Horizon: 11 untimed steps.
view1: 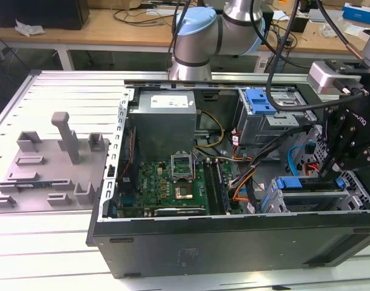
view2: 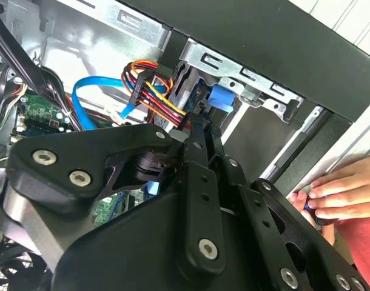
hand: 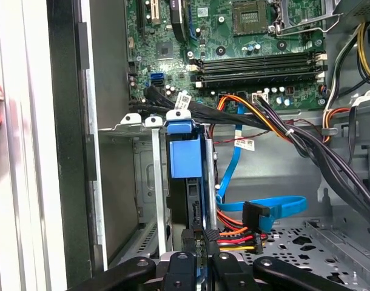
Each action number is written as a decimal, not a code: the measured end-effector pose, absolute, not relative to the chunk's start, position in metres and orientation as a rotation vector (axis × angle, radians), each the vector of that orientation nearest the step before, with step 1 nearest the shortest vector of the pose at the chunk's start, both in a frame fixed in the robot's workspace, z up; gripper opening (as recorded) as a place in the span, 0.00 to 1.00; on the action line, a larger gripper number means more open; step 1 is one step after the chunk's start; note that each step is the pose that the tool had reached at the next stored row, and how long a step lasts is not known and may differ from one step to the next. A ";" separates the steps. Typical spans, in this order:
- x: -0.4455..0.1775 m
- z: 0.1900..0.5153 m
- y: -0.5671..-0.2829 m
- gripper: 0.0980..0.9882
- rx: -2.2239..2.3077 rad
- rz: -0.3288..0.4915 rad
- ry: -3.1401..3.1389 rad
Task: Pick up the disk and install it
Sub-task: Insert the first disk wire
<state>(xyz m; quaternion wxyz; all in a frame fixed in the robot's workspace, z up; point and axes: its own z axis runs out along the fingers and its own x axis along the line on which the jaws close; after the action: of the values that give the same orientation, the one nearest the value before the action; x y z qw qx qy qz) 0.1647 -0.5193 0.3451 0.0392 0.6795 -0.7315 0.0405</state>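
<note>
Here, the gripper (hand: 201,241), jaws apparently pinched on the disk (hand: 186,159), holds it edge-on in the cage (hand: 156,182) at the exterior view's right of the case (view1: 233,245). Insertion looks part-done; seating it likely calls for a straight push along the rails. A hand (view2: 336,191) is beside the case.

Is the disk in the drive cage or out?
In, at least partly: in the first wrist view the disk stands on edge between the drive cage rails, the gripper's jaws shut on it. Fully seated: cannot tell.
</note>
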 end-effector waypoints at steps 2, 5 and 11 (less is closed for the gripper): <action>0.165 0.345 -0.519 0.08 2.083 0.124 -2.242; 0.165 0.344 -0.519 0.08 2.083 0.124 -2.242; 0.165 0.341 -0.519 0.08 2.083 0.124 -2.242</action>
<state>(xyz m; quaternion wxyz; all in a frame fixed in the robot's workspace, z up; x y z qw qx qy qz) 0.1651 -0.5193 0.3413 0.0393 0.6796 -0.7314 0.0406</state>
